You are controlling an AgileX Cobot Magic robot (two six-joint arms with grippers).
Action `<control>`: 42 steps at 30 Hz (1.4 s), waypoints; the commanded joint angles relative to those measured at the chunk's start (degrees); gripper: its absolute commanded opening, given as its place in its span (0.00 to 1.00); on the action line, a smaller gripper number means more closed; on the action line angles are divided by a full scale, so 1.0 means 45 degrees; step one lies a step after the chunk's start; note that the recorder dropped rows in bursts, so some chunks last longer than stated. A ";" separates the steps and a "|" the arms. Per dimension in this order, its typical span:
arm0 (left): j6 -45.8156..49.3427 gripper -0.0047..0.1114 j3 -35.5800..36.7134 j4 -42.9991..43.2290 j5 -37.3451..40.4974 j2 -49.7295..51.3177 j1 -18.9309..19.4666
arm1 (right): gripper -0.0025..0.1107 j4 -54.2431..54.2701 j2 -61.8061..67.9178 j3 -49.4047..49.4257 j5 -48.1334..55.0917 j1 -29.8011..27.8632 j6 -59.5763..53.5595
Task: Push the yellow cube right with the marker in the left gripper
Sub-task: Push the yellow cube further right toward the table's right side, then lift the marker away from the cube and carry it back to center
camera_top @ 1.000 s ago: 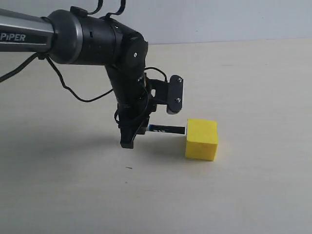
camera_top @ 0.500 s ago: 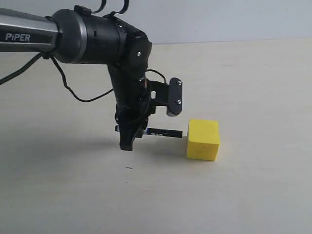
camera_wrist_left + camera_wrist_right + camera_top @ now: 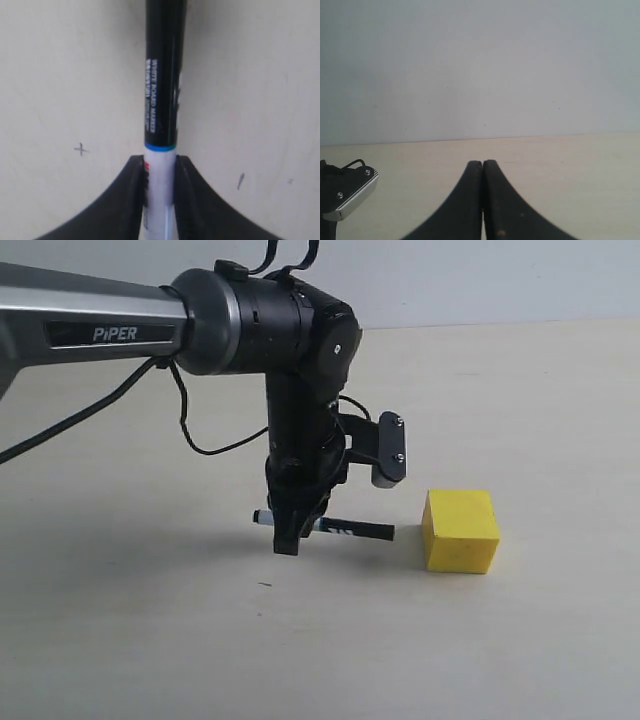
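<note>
- On the beige table [image 3: 560,380], all the action sits mid-frame in the exterior view.
- Grey PIPER left arm [image 3: 110,330] comes in from the left of that view, wrist pointing down.
- I have the left gripper [image 3: 289,540] low over the table, pinching the marker [image 3: 345,531] on its white barrel. Left wrist view shows both fingers tight against it.
- The right gripper [image 3: 482,200] is parked out of the work, jaws pressed together, holding nothing.
- The yellow cube [image 3: 460,531] sits flat on the table to the right of the left gripper, near it but apart.
- The marker lies roughly level and close over the table, black capped end aimed at the cube's left face.
- I see a visible gap between marker tip and cube, so no contact at this moment.
- My read: tool grip is done, line-up looks good, push is not engaged.
- Left to do: close the gap rightward, keep the tip on the middle of the face, drive the cube right. Off-centre contact would likely spin it.
</note>
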 commanded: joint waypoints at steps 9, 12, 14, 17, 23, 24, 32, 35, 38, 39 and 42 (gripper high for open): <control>-0.0101 0.04 -0.0650 -0.0359 -0.1237 0.0119 -0.1193 | 0.02 -0.0003 -0.0067 0.0063 -0.0041 -0.0012 -0.0019; -0.0101 0.04 -0.0868 -0.0359 -0.0884 0.0119 -0.1165 | 0.02 -0.0003 -0.0067 0.0063 -0.0041 -0.0012 -0.0019; -0.0187 0.04 -0.0868 -0.0359 -0.0505 0.0119 -0.0968 | 0.02 -0.0003 -0.0067 0.0063 -0.0041 -0.0012 -0.0019; -0.0546 0.04 -0.0868 -0.0359 0.0405 0.0119 -0.0783 | 0.02 -0.0003 -0.0067 0.0063 -0.0041 -0.0012 -0.0019; -0.1655 0.04 -0.0750 -0.0232 0.0552 0.0154 -0.0731 | 0.02 -0.0003 -0.0067 0.0063 -0.0041 -0.0012 -0.0019; -0.2027 0.04 -0.0750 -0.0305 0.0199 0.0175 -0.0754 | 0.02 -0.0003 -0.0067 0.0063 -0.0041 -0.0012 -0.0019; -0.2510 0.04 -0.0780 -0.0363 -0.1906 0.0413 -0.1390 | 0.02 -0.0003 -0.0067 0.0063 -0.0041 -0.0012 -0.0019; -0.2510 0.04 -0.0780 -0.0400 -0.2350 0.0515 -0.1575 | 0.02 -0.0003 -0.0067 0.0063 -0.0041 -0.0012 -0.0019; -0.2510 0.04 -0.0780 -0.0052 -0.2012 0.0450 -0.1509 | 0.02 -0.0003 -0.0067 0.0063 -0.0041 -0.0012 -0.0019; -0.2719 0.04 -0.0780 -0.0048 -0.1748 0.0377 -0.1444 | 0.02 -0.0003 -0.0067 0.0063 -0.0041 -0.0012 -0.0019; -0.3508 0.04 -0.0780 -0.0080 -0.0788 -0.0023 -0.0890 | 0.02 -0.0003 -0.0067 0.0063 -0.0041 -0.0012 -0.0019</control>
